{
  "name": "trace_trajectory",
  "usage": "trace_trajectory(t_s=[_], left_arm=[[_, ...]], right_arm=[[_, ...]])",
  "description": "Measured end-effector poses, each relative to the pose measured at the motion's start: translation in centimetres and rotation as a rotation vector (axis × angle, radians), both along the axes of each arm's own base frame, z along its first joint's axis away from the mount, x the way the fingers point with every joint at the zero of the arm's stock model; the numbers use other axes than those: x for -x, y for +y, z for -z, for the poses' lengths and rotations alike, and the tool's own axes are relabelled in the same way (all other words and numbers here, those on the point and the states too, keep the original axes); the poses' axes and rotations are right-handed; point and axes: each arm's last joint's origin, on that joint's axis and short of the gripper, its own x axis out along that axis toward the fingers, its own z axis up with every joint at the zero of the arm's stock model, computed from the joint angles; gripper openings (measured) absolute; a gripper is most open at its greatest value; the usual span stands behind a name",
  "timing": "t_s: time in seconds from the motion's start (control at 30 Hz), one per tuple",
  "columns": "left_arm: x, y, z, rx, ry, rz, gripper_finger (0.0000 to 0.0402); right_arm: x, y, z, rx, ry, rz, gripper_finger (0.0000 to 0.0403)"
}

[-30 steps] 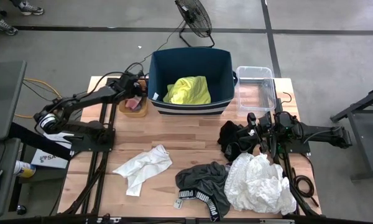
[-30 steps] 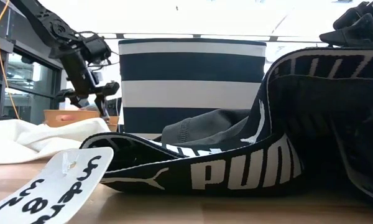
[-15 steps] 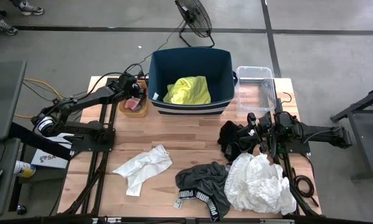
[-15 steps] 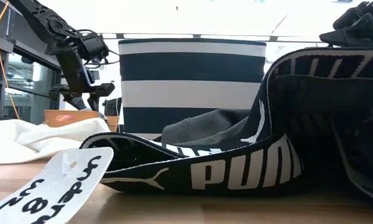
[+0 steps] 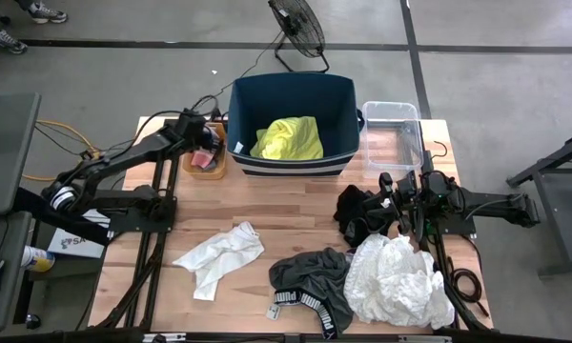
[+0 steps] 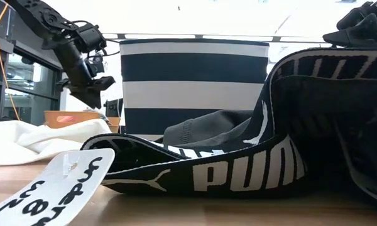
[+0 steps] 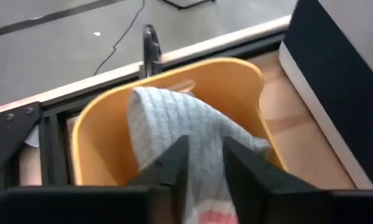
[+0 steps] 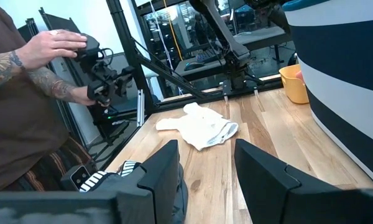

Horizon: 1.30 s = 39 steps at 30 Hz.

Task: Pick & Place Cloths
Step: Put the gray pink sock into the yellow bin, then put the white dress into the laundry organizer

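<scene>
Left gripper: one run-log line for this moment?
left gripper: closing on grey-pink sock in orange tray | right gripper: open, idle over black cloth

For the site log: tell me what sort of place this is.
Probably a robotics lab or workshop: bare concrete floor, a wooden table on metal framing, and a person handling a control rig nearby.

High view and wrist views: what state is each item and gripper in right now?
Left gripper: over the orange tray, jaws closing around the grey-pink sock.
Right gripper: jaws open, empty, by the black garment.
Yellow shirt: inside the navy bin.
White cloth: crumpled on the table.
Grey shorts: heaped on the table.
</scene>
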Motion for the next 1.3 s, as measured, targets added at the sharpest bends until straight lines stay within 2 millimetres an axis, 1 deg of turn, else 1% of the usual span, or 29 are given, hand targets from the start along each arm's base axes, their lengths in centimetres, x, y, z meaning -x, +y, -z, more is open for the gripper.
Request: trace_trajectory(t_s=[0.07, 0.1, 0.13, 0.23, 0.37, 0.57, 0.73, 0.83, 1.0, 1.3], left_arm=[[-0.1, 0.0, 0.2, 0.007, 0.014, 0.02, 0.0035], [-0.1, 0.0, 0.2, 0.008, 0.014, 0.027, 0.0018], [-0.1, 0.1, 0.2, 0.008, 0.014, 0.025, 0.0011], [0.2, 0.5, 0.3, 0.005, 0.017, -0.011, 0.0009], [0.2, 1.2, 1.2, 0.048, 0.03, -0.042, 0.0003], [-0.5, 1.9, 3.3, 0.153, 0.054, -0.006, 0.0001], [-0.8, 2.1, 4.3, 0.201, 0.074, 0.004, 0.0001], [-0.8, 2.1, 4.2, 0.195, 0.068, 0.004, 0.0], [-0.5, 1.8, 3.3, 0.162, 0.042, 0.005, 0.0], [0.1, 1.0, 1.1, 0.077, -0.012, 0.02, 0.0]], right_arm=[[0.0, 0.0, 0.0, 0.0, 0.0, 0.0, 0.0149], [0.0, 0.0, 0.0, 0.0, 0.0, 0.0, 0.0149], [0.0, 0.0, 0.0, 0.0, 0.0, 0.0, 0.0149], [0.0, 0.0, 0.0, 0.0, 0.0, 0.0, 0.0149], [0.0, 0.0, 0.0, 0.0, 0.0, 0.0, 0.0149], [0.0, 0.0, 0.0, 0.0, 0.0, 0.0, 0.0149], [0.0, 0.0, 0.0, 0.0, 0.0, 0.0, 0.0149], [0.0, 0.0, 0.0, 0.0, 0.0, 0.0, 0.0149], [0.0, 0.0, 0.0, 0.0, 0.0, 0.0, 0.0149], [0.0, 0.0, 0.0, 0.0, 0.0, 0.0, 0.0149]])
